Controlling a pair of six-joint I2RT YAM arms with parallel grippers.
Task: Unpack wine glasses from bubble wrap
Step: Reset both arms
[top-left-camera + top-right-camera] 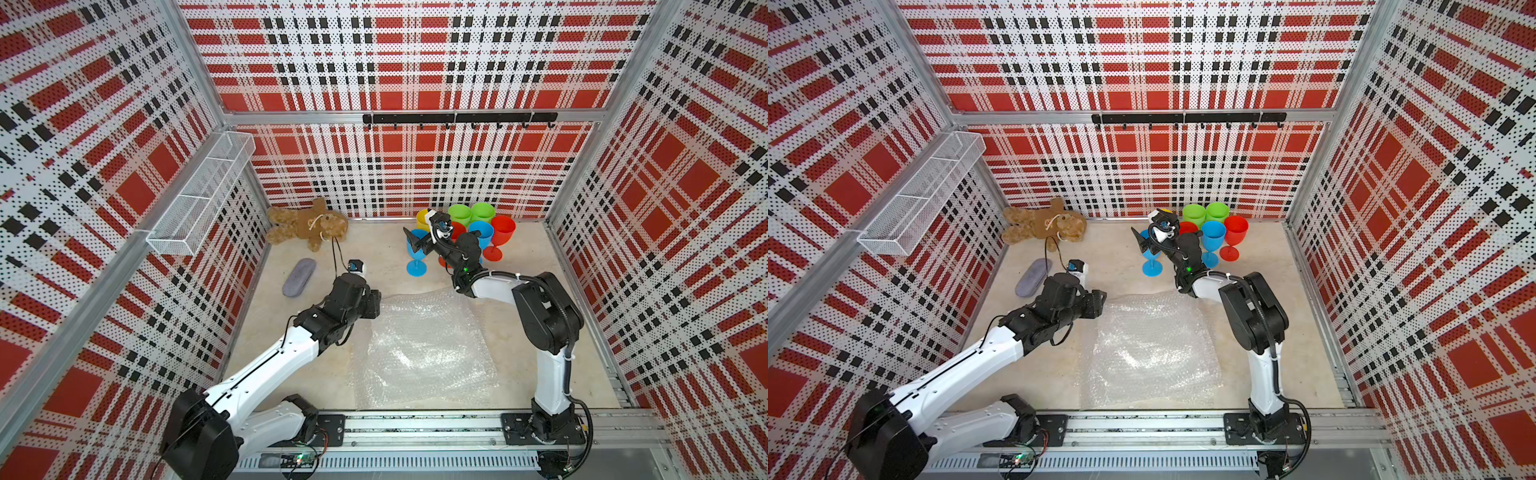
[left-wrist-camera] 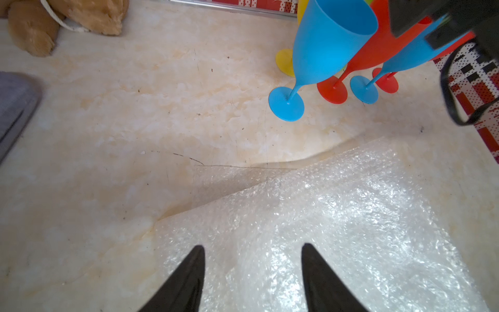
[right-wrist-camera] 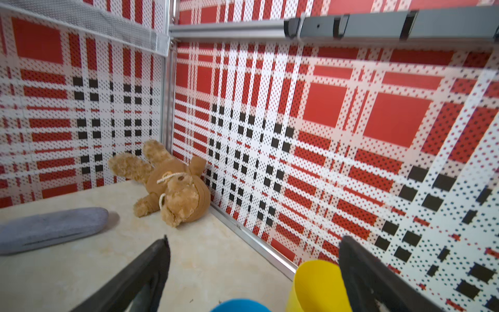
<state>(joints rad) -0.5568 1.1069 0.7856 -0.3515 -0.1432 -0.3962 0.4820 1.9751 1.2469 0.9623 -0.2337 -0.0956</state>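
Several wine glasses stand upright at the back right of the table: yellow (image 1: 422, 218), two green (image 1: 459, 214), two red (image 1: 503, 226) and two blue (image 1: 481, 232). The nearer blue one (image 1: 416, 266) stands apart, in front of the group. My right gripper (image 1: 420, 229) hangs open just above that blue glass, holding nothing; its wrist view shows the blue rim (image 3: 240, 305) and the yellow glass (image 3: 316, 286) below the jaws. The bubble wrap (image 1: 424, 349) lies spread flat in the middle. My left gripper (image 2: 253, 247) is open over its far left corner, jaws empty.
A brown teddy bear (image 1: 307, 224) lies in the back left corner. A grey oblong case (image 1: 299, 277) rests near the left wall. A white wire basket (image 1: 199, 195) hangs on the left wall and a black hook rail (image 1: 457, 118) on the back wall.
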